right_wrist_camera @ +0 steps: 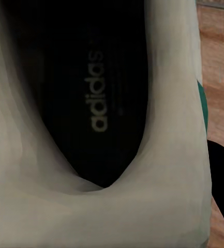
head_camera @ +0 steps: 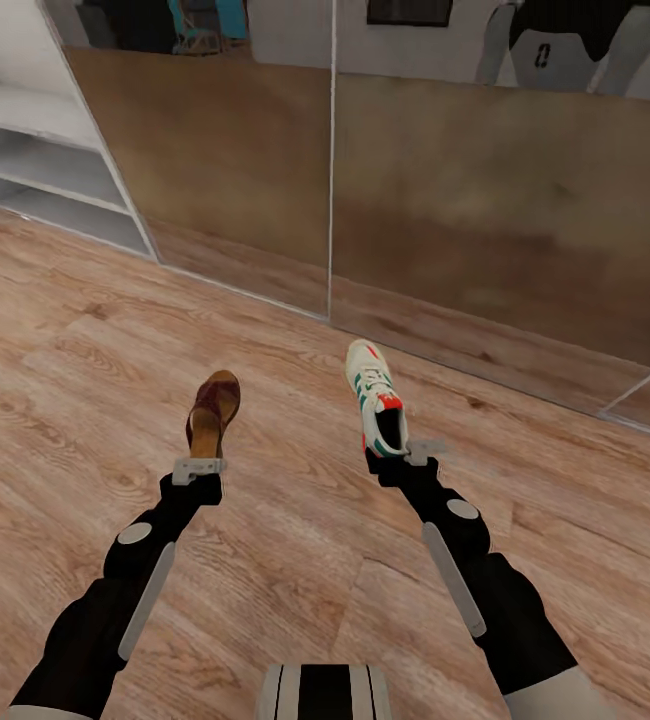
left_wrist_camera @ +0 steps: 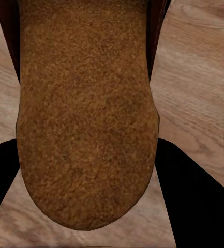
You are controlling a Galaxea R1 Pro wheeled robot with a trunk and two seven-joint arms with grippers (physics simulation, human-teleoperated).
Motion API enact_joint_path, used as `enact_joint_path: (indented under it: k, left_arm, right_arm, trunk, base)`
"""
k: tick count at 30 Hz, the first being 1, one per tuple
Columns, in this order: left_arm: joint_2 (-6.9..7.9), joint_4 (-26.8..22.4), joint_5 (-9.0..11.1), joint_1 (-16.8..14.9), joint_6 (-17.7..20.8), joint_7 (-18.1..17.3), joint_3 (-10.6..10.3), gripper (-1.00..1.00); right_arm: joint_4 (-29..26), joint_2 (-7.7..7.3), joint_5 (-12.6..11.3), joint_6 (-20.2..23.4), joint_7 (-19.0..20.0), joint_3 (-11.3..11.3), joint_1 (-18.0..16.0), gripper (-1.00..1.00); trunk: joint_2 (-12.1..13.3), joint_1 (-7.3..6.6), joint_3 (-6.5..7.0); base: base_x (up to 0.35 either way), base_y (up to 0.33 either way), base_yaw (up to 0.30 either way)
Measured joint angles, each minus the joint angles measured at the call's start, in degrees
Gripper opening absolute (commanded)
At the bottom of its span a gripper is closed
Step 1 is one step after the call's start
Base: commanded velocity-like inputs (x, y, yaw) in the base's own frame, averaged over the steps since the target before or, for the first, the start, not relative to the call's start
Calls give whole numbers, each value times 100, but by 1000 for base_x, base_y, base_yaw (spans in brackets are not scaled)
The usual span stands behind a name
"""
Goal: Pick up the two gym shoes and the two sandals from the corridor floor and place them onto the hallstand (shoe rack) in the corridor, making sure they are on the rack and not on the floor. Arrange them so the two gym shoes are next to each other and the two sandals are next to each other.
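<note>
- Wood-plank corridor floor (head_camera: 85,400) spreads under me, with a mirrored sliding wall (head_camera: 445,200) ahead and the hallstand (head_camera: 55,160), its light grey open shelves, off to the far left of that wall.
- My left gripper (head_camera: 198,467) is clamped on the heel end of a brown sandal (head_camera: 213,410), which hangs above the floor with its toe strap pointing toward the mirrored wall; my left wrist view looks along its tan footbed (left_wrist_camera: 86,119).
- My right gripper (head_camera: 407,452) is clamped on the heel collar of a gym shoe (head_camera: 373,395), white with green stripes and a red-orange tongue, toe also toward the wall; my right wrist camera stares into its dark insole (right_wrist_camera: 91,93).
- Both shoes are off the floor and well apart from the hallstand, which sits well to the left of the sandal.
- I judge both grips thin: each holds only the heel, so a quick turn toward the hallstand could let the long toe end swing or slip free and drop.
- Turning left, my right arm's shoe might sweep close to the mirrored wall and knock against it.
- Each hand carries a different kind, so placing them carelessly could leave no room beside each for its partner.
</note>
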Motion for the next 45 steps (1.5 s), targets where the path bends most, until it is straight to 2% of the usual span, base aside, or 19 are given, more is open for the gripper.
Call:
enact_joint_path:
  k: [33, 45]
  left_arm:
    - [-16, 45, 1, 3, 1, -7, 0, -100]
    - [-18, 67, 0, 2, 1, -8, -1, -100]
  right_arm:
    - [9, 0, 4, -1, -9, 0, 0, -100]
    - [8, 0, 7, -1, -9, 0, 1, -100]
  trunk:
    - [44, -85, 965]
    - [60, -116, 1333]
  base:
    - [0, 0, 186]
    - [0, 0, 121]
